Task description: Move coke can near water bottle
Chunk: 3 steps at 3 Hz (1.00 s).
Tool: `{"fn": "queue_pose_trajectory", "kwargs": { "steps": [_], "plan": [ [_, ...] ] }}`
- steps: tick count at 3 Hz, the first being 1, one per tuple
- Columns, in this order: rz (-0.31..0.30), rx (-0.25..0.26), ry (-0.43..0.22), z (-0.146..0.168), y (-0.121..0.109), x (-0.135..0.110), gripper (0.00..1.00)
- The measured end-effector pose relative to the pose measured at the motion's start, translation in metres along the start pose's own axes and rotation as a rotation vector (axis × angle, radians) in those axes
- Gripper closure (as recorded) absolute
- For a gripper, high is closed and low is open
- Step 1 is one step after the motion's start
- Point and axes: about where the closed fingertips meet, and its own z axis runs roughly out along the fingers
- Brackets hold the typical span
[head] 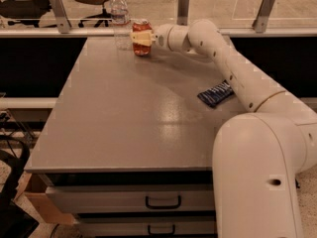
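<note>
Red coke can (142, 48) sits upright at the far edge of the grey table (124, 118), and I see my gripper (140, 37) reaching in from the right, its pale fingers (143, 35) closed around the can's middle. I cannot tell whether the can's base rests on the tabletop or hangs just above it. On the can's left, just beside it, the clear water bottle (120, 21) stands upright and taller than the can, white cap on. My white arm (233, 68) stretches across the table's right side, passing by a flat dark blue packet (215, 93) well apart from both.
</note>
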Motion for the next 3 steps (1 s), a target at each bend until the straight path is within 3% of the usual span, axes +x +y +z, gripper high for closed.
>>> {"fn": "queue_pose_trajectory", "kwargs": {
  "steps": [1,3],
  "plan": [
    [0.000,0.000,0.000,-0.0008,0.0002,-0.0039,0.85],
    [0.000,0.000,0.000,-0.0007,0.0004,-0.0043,0.39]
  ]
}}
